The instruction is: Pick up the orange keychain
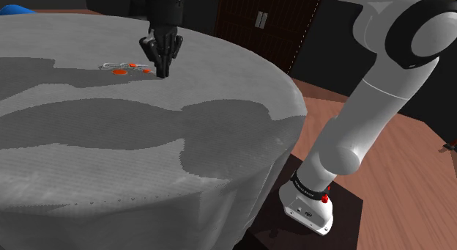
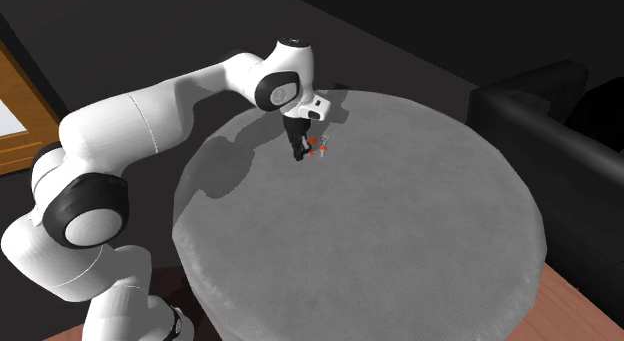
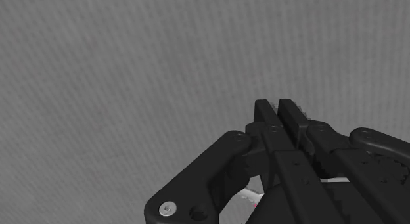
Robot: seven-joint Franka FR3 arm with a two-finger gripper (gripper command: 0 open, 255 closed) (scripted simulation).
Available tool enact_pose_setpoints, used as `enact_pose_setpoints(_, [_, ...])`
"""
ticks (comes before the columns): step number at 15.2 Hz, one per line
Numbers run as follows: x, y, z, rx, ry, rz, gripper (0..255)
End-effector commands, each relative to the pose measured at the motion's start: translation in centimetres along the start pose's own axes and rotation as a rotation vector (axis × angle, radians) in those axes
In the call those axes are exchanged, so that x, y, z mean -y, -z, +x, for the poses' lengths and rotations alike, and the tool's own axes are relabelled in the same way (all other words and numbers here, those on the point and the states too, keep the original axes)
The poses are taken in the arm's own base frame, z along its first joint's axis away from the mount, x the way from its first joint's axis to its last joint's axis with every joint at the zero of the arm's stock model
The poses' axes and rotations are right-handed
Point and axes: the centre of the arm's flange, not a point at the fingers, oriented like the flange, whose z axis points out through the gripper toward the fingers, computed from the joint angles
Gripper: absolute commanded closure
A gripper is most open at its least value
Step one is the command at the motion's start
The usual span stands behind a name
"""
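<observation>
A round grey worktop (image 1: 146, 160), draped in cloth, carries everything. A white arm (image 1: 366, 102) with dark joints rises from its stand and stretches out over the worktop. Its wrist is bent so that the hand points straight down.

The black pincer (image 1: 165, 71) stands upright, its tips on or just above the cloth. In the wrist view its two fingers (image 3: 264, 116) are nearly closed, with nothing seen between them.

The orange keychain (image 1: 126, 66), a short string of pale links and orange pieces, lies flat on the cloth just beside the pincer. Its nearest orange piece is almost at the pincer's tips; whether they touch is too small to tell.

The step in hand looks like the grasp itself, but the pincer seems to be nearly closed beside the keychain rather than around it. The next move probably calls for spreading the fingers, shifting sideways so they straddle the keychain, then closing and lifting.
</observation>
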Motion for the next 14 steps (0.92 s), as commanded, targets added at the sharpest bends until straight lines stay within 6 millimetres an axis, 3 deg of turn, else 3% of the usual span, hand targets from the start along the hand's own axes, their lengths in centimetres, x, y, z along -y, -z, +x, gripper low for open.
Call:
enact_pose_setpoints(1, [0.3, 0.8, 0.0, 0.004, 0.003, 0.002, 255])
enact_pose_setpoints(14, [0.5, 7.2, 0.1, 0.004, 0.003, 0.002, 255])
